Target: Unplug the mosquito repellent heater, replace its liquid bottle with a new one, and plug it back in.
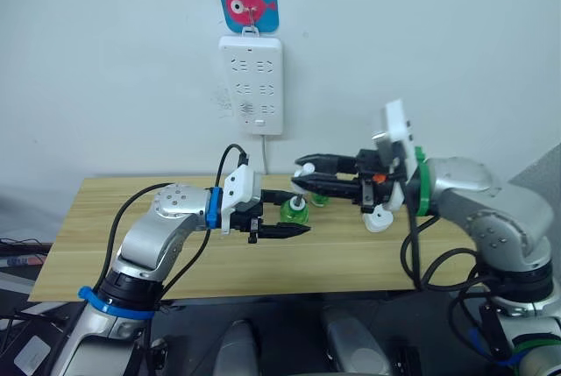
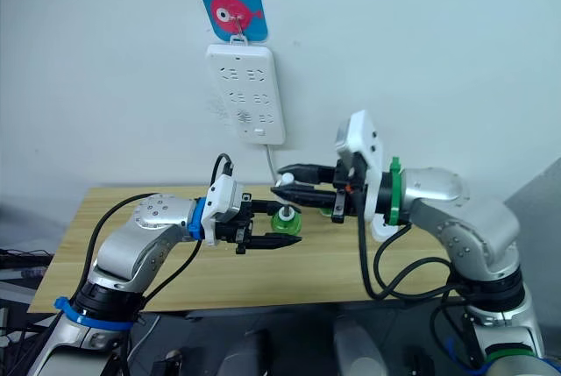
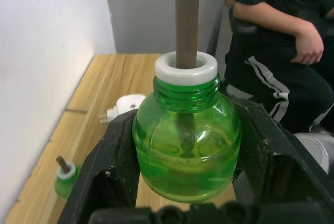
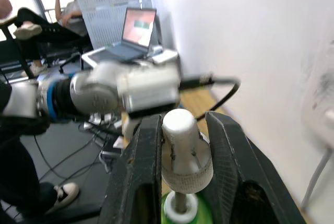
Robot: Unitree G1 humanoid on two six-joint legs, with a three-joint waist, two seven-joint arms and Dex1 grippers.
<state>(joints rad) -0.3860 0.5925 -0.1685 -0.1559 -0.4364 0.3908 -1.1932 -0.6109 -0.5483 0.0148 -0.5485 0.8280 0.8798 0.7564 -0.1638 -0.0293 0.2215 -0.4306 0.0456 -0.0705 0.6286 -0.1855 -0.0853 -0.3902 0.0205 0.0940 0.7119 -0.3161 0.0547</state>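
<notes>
Cap coming off the new one, both pincers busy above the desk [image 1: 131, 218]!
Left pincer [image 2: 279, 229] clamps the new one [image 3: 187, 135]; right pincer [image 4: 180, 156] grips its white cap [image 4: 180, 148]. A skewed pull could snap the wick [image 3: 187, 20] or spill liquid.

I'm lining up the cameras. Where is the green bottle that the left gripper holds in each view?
Left eye view: translucent green bottle, centre, above the light wooden table.
Right eye view: centre.
Left wrist view: centre, clamped in the left gripper.
Right wrist view: bottom edge, under the round white cap in the right gripper.
Shared landmark: the table.
</notes>
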